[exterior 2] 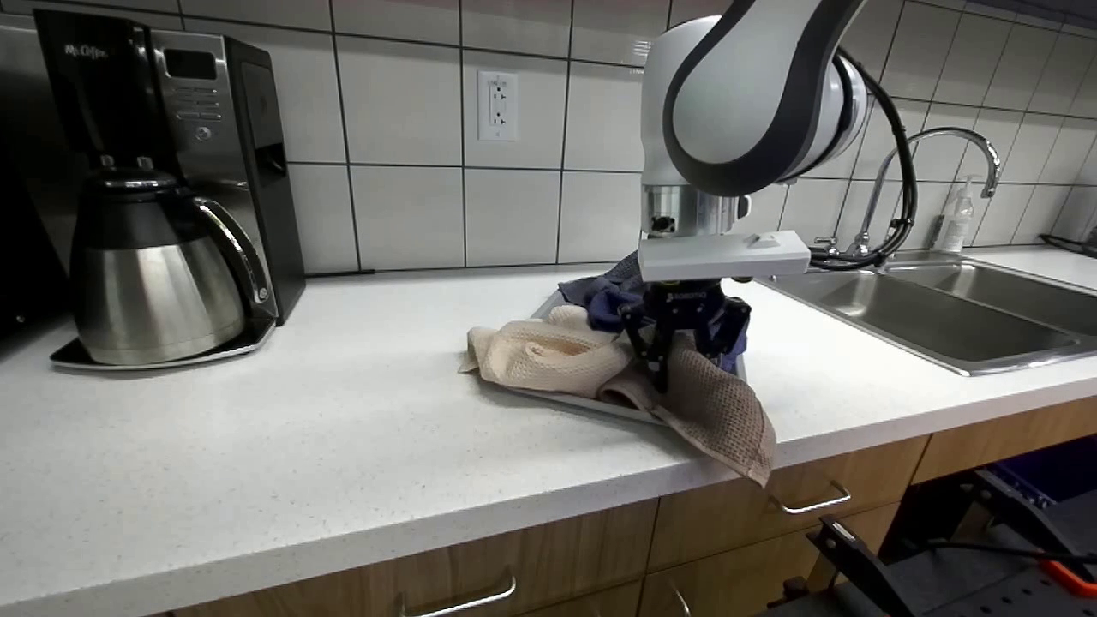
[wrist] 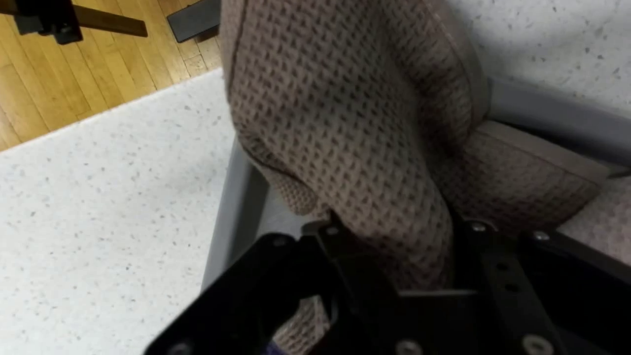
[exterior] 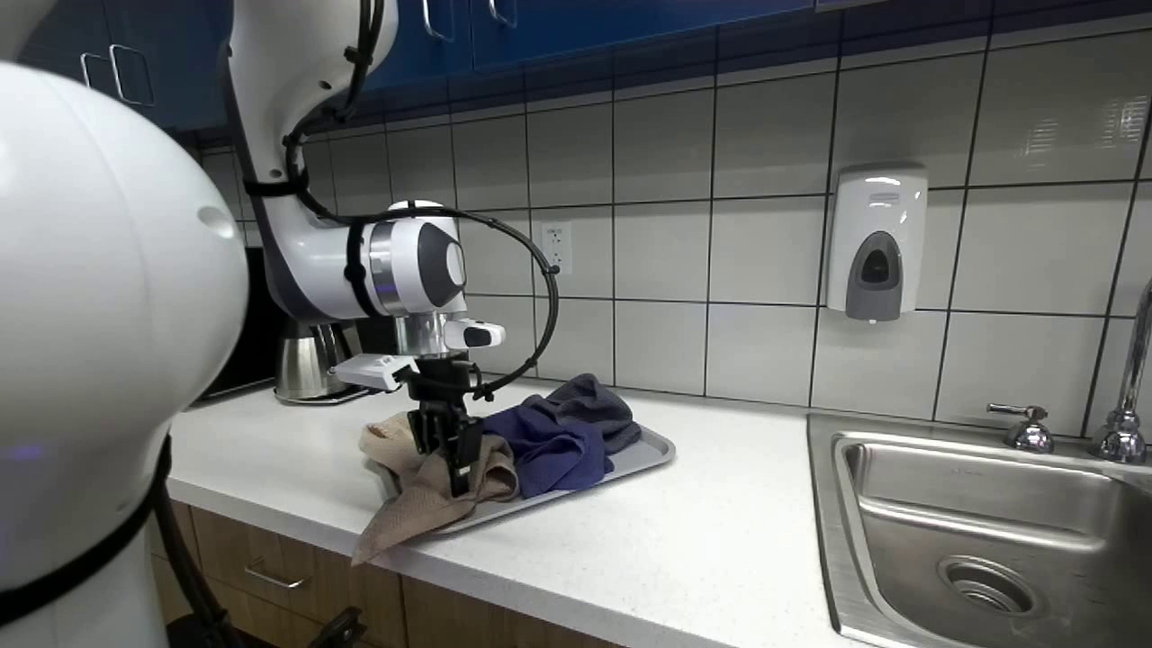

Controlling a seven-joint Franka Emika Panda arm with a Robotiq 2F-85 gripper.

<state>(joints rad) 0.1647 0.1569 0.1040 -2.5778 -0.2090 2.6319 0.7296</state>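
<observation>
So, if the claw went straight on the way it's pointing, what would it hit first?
Pointing down, the claw would likely press into the brown towel bunched between its fingers, then the gray tray beneath. How much towel lies below the fingers is hidden, so depth is unclear.

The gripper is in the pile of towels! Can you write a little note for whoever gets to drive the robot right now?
Gripper: low over the tray, with the brown towel between its fingers; I can't tell if it is pinching tightly.
Things: one brown corner reaches past the tray, over the front edge of the counter. The cream towel, blue towel and dark grey towel lie bunched on the tray.
Done: the brown towel sits between the fingers.
Left: no towel is clear of the tray yet; probably check the grip before moving.
</observation>
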